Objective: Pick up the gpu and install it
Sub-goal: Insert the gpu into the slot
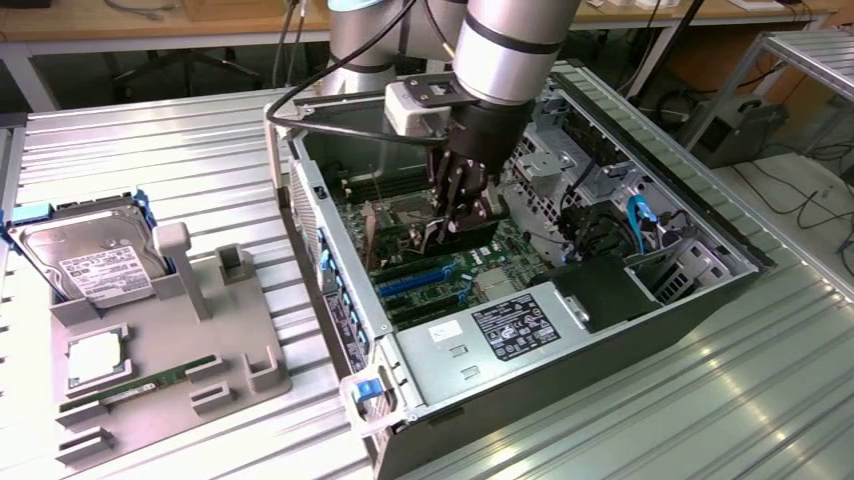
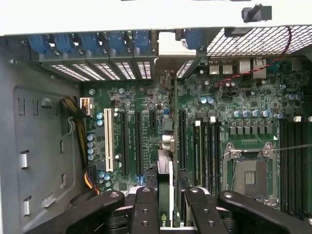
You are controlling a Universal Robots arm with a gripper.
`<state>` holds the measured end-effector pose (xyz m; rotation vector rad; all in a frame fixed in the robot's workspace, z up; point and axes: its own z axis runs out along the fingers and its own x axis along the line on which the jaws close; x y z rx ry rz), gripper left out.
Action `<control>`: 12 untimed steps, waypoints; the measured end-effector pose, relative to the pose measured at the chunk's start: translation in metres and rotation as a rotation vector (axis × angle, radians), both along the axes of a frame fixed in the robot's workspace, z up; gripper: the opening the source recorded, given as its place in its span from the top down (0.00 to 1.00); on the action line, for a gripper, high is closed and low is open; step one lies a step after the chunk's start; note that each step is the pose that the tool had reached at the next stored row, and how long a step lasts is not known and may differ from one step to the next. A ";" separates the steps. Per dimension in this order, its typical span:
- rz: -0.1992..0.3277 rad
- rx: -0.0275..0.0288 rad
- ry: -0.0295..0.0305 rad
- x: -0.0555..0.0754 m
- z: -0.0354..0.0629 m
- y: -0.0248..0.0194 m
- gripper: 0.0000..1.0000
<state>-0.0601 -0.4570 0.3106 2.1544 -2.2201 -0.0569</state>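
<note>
We see the arm [image 1: 514, 45] drop in from the upper centre of the exterior view, its wrist pointing almost straight down into the open computer case [image 1: 534, 400]. The case lies on its side on the ribbed metal table [image 1: 160, 150]. The jaws hang over the middle of the motherboard [image 1: 441, 275] and are clenched on the gpu [image 1: 477, 230] — the dark card stands on edge between them, low inside the case and close over the board.

In the wrist view the gpu [image 2: 165, 180] shows edge-on as a thin strip between the two inner black fingers [image 2: 144, 209]. It runs in line with the long dark expansion slots [image 2: 139, 141] beside the white slot [image 2: 108, 139]; we cannot tell whether its lower edge touches a slot. The bare processor socket [image 2: 248, 170] lies on the board off to one side.

At the exterior view's left a grey holder [image 1: 200, 330] rests on the table, well apart from the case — it carries a hard drive [image 1: 94, 262] and a green memory stick [image 1: 140, 380]. The power supply [image 1: 514, 325] sits in the case's near corner.
</note>
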 end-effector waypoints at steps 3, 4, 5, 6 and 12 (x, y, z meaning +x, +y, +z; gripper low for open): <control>0.000 0.0000 -0.0077 -0.003 -0.0047 0.0000 0.74; 0.000 0.0000 -0.0102 -0.004 -0.0059 0.0000 0.74; 0.000 0.0000 -0.0136 -0.005 -0.0075 0.0000 0.74; 0.000 0.0000 -0.0165 -0.006 -0.0087 0.0000 0.74; 0.000 0.0000 -0.0306 -0.010 -0.0160 0.0000 0.74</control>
